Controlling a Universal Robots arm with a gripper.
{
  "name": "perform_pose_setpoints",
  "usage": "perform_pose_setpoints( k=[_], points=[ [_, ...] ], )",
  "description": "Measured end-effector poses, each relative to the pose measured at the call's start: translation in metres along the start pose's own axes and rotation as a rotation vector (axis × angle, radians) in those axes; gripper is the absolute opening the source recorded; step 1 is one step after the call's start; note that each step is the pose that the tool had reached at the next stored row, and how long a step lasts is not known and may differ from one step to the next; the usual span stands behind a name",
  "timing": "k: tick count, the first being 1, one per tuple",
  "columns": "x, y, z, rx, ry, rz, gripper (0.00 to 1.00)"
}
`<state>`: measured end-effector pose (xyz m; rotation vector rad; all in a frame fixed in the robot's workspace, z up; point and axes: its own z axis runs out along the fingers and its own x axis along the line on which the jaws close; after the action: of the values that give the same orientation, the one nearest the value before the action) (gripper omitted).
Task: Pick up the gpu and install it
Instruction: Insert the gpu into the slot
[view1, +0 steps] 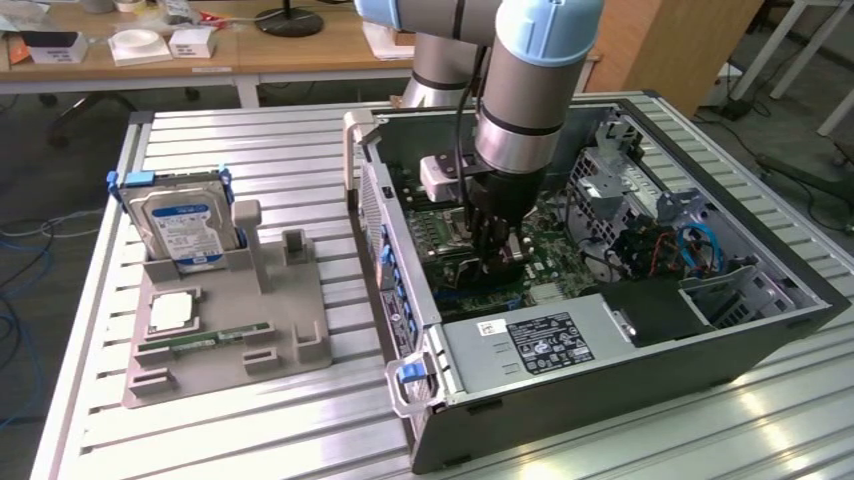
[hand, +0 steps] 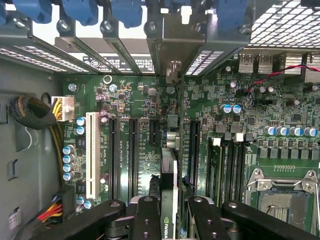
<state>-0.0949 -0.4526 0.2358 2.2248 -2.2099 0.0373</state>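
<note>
The arm reached down into the open case (view1: 747, 300), which lay on its side on the table (view1: 240, 420) toward the exterior view's right edge. The fingers (hand: 146, 220) were partly closed on the gpu (hand: 169, 200), gripping it edge-on from both sides. The gpu stood upright over the motherboard (hand: 250, 115), in line with a long slot among the expansion slots. On the table's other side a grey holder (view1: 227, 330) carried a hard drive (view1: 187, 225) and a memory stick (view1: 200, 342).
</note>
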Motion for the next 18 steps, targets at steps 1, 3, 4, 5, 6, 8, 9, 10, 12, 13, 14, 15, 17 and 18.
perform_pose_setpoints(
  k=[1,3,4,5,6,8,9,10,12,13,14,15,17,18],
  points=[
    [0.0000,0.0000,0.0000,0.0000,-0.0001,0.000,0.26],
    [0.0000,0.0000,0.0000,0.0001,-0.0001,0.000,0.26],
    [0.0000,0.0000,0.0000,0.0000,-0.0001,0.000,0.26],
    [0.0000,0.0000,0.0000,0.0001,-0.0001,0.000,0.26],
    [0.0000,0.0000,0.0000,0.0000,-0.0001,0.000,0.26],
    [0.0000,0.0000,0.0000,0.0001,-0.0001,0.000,0.26],
    [0.0000,0.0000,0.0000,0.0000,-0.0001,0.000,0.26],
    [0.0000,0.0000,0.0000,0.0000,-0.0001,0.000,0.26],
    [0.0000,0.0000,0.0000,0.0000,-0.0001,0.000,0.26],
    [0.0000,0.0000,0.0000,0.0000,0.0000,0.000,0.26],
    [0.0000,0.0000,-0.0001,0.0001,-0.0001,0.000,0.26],
    [-0.0002,0.0001,0.0000,-0.0002,-0.0012,0.000,0.26],
    [-0.0001,0.0001,0.0001,0.0006,-0.0012,0.000,0.27],
    [0.0000,0.0001,-0.0005,0.0000,-0.0001,0.000,0.33]
  ],
)
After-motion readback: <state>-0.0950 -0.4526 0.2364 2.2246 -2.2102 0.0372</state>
